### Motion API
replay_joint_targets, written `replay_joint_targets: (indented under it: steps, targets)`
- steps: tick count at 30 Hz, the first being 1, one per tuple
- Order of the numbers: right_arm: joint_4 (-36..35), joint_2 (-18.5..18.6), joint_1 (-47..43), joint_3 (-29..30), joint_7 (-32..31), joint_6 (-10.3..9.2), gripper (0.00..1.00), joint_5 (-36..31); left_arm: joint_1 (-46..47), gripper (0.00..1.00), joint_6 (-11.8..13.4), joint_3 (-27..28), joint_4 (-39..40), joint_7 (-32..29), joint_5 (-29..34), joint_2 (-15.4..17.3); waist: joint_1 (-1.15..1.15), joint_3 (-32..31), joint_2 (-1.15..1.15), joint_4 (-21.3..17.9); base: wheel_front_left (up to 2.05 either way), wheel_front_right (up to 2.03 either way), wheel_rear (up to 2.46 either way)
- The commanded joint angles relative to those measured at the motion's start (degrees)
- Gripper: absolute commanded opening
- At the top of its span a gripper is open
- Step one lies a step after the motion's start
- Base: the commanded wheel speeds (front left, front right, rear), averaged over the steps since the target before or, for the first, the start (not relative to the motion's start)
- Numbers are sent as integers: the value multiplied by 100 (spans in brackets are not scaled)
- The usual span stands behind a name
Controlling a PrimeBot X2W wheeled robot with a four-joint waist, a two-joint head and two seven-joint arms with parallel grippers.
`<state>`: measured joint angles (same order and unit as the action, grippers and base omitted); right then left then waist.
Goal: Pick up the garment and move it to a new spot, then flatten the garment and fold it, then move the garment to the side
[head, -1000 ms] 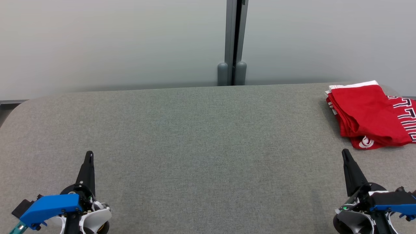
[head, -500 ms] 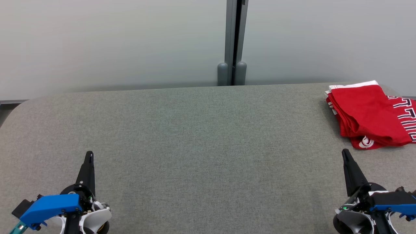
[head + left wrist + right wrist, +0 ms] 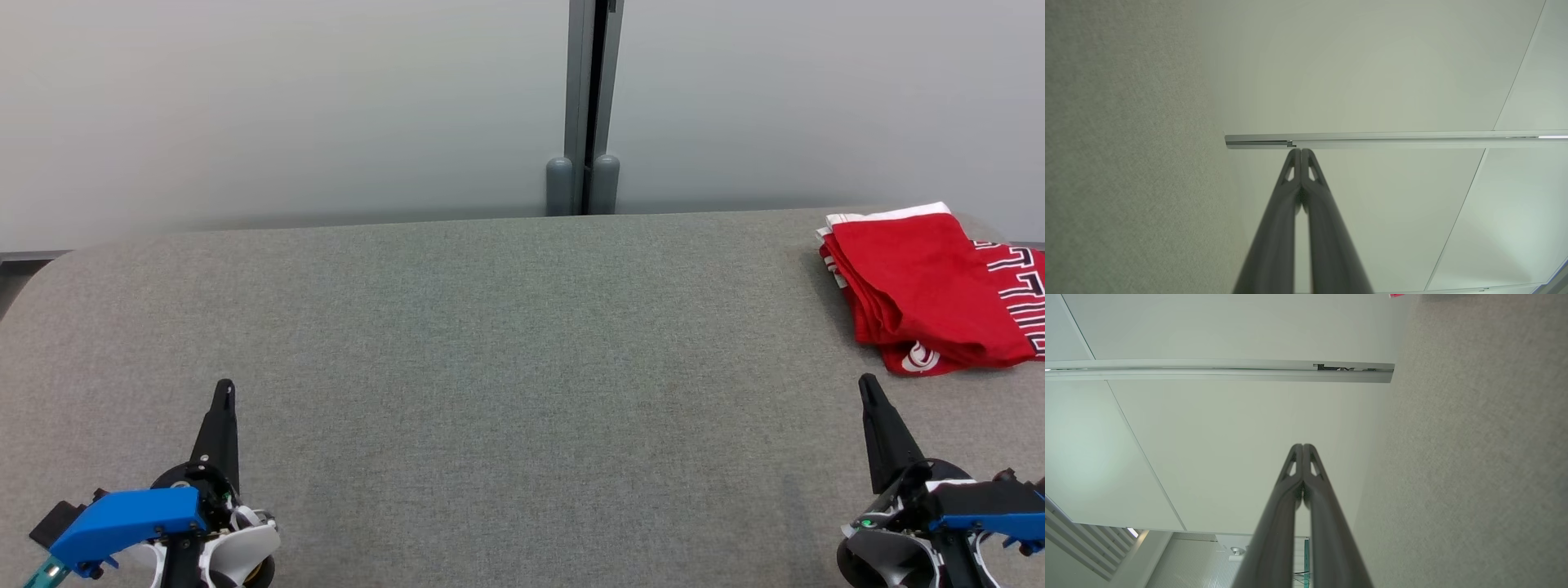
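Head view: garment (image 3: 922,278) lies beyond right jaws, apart

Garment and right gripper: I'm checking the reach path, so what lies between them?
The stretch is bare: in the head view, plain grey table lies between the right gripper and the red garment, which are apart.

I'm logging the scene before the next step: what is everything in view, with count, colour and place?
red folded cloth garment with white trim: one, red, far right of the table.
grey fabric-covered table: one, grey, across the head view.
pale wall panels: two, off-white, behind the table.
grey metal post: one, grey, between the panels.
left gripper: one, dark fingers shut, lower left over the table.
right gripper: one, dark fingers shut, lower right, apart from the garment.
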<state>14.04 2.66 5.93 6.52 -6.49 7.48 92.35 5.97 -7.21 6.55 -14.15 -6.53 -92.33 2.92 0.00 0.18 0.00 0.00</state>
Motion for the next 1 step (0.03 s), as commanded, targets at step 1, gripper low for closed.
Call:
replay_joint_targets:
  steps: [1]
  targets:
    - [7,40,63,0,-15,2,0,14,57,0,-51,8,23,-21,-17,-11,0,0,0,0,0,0,0]
